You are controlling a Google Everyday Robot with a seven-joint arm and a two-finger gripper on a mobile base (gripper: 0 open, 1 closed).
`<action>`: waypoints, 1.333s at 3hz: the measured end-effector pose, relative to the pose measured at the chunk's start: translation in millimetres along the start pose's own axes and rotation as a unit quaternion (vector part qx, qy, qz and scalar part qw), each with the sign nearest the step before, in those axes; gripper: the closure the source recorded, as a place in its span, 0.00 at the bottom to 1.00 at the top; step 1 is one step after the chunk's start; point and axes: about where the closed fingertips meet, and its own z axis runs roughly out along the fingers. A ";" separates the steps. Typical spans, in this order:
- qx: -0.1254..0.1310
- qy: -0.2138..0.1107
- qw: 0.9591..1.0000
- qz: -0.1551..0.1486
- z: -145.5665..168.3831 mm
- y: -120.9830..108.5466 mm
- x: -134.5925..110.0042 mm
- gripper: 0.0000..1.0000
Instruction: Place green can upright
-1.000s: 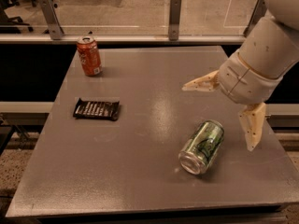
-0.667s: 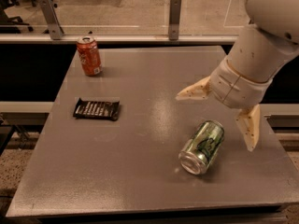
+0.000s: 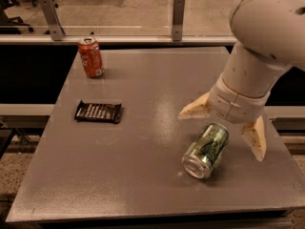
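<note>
The green can (image 3: 207, 150) lies on its side on the grey table (image 3: 143, 175), at the right front, its silver end facing the near edge. It is light green with dark green lettering. My gripper (image 3: 224, 131) hangs just above the can's far end. Its two cream fingers are spread wide: one fingertip (image 3: 187, 114) is to the left of the can and the other finger (image 3: 256, 140) is to its right. The gripper is open and holds nothing. The white arm (image 3: 262, 42) comes down from the upper right.
An orange-red soda can (image 3: 90, 57) stands upright at the table's back left. A dark snack bar wrapper (image 3: 98, 112) lies flat at the left middle. A glass barrier with metal posts (image 3: 178, 18) runs behind the table. The table's right edge is near the can.
The arm and open gripper have moved left and down toward the lying green can. The can, the soda can and the wrapper have not moved.
</note>
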 end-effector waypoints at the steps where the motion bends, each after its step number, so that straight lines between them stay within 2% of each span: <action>1: -0.013 0.003 1.000 0.002 8.5 0.1 0.4 0.12; 3: -0.030 0.017 0.999 0.037 19.2 -9.5 2.7 0.59; 4: -0.014 0.045 0.998 0.052 10.1 -19.4 12.4 0.82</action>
